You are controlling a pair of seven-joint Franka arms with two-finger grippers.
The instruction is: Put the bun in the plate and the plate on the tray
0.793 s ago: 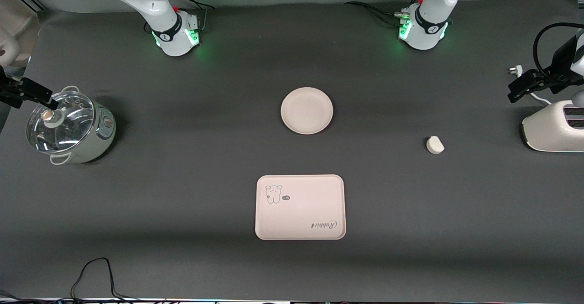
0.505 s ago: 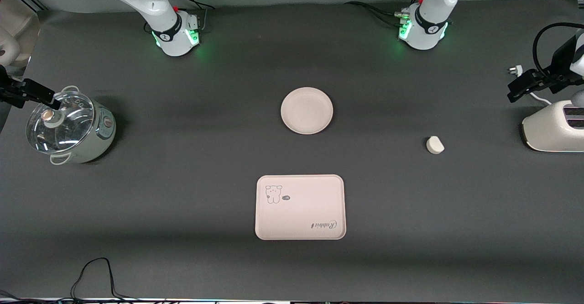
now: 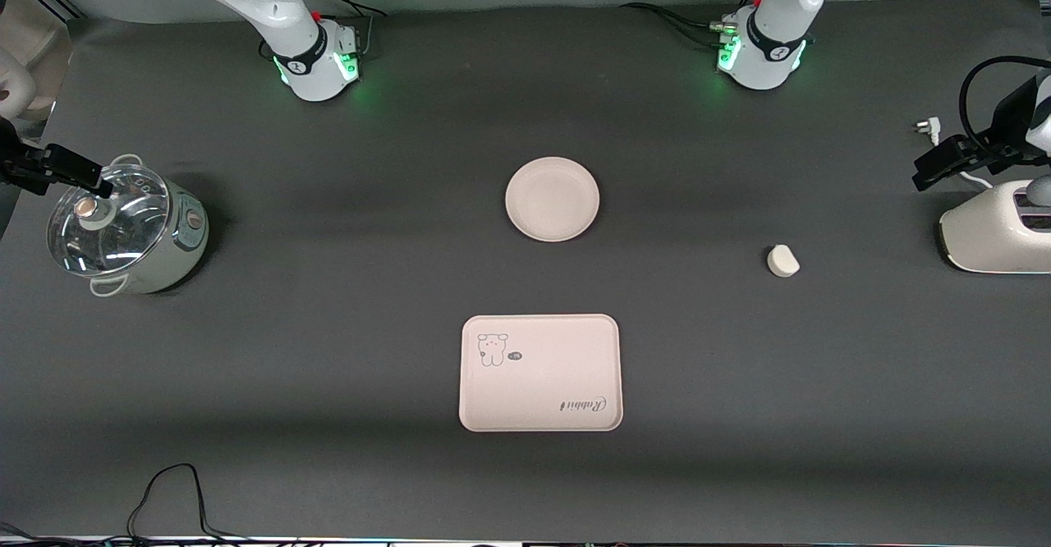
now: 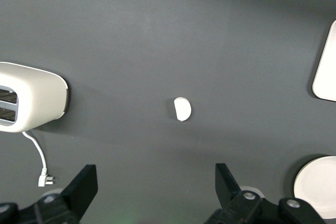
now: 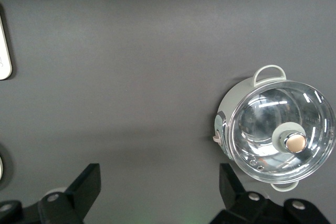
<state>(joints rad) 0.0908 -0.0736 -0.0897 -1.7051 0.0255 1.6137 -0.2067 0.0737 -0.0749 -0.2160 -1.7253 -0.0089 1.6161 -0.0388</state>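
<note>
The off-white bun point(image 3: 782, 260) lies on the dark table toward the left arm's end, and it also shows in the left wrist view point(image 4: 182, 109). The round cream plate point(image 3: 552, 199) sits empty mid-table. The pink-beige tray point(image 3: 539, 372) with the rabbit drawing lies nearer to the camera than the plate and is also empty. My left gripper point(image 3: 932, 169) is open and empty above the toaster's end of the table point(image 4: 156, 182). My right gripper point(image 3: 78, 177) is open and empty over the pot's edge point(image 5: 157, 182).
A pot with a glass lid point(image 3: 123, 231) stands at the right arm's end point(image 5: 278, 132). A white toaster point(image 3: 998, 231) with cord and plug point(image 3: 928, 126) stands at the left arm's end point(image 4: 29, 98). A black cable point(image 3: 164, 489) lies at the front edge.
Both grippers have stayed almost still at their own ends of the table. The bun, plate and tray have not moved.
</note>
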